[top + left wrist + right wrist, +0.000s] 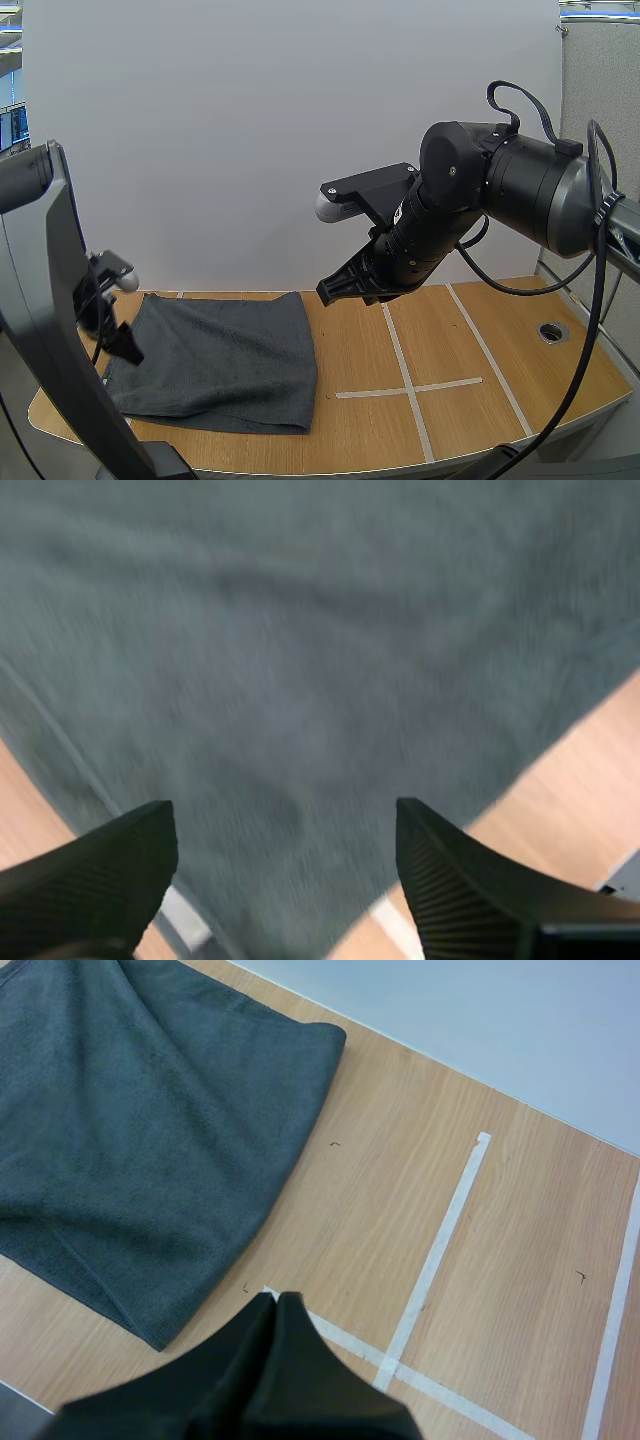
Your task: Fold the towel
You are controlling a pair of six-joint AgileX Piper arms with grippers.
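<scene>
A dark grey towel point(220, 360) lies folded on the left part of the wooden table point(460, 420). My left gripper point(118, 340) hovers low over the towel's left edge, open, its two fingers point(100, 870) apart with the towel point(300, 680) right under them and nothing between. My right gripper point(335, 290) hangs well above the table's middle, right of the towel, shut on nothing, its fingers point(275, 1330) lying together as one dark wedge. Beside the right gripper lies the towel point(140, 1130), its folded edge towards the tape lines.
White tape lines point(410, 385) cross on the table right of the towel, and the same tape lines point(430, 1260) run past my right gripper. A round hole point(552, 331) sits near the table's right edge. Bare wood lies between the towel and the tape.
</scene>
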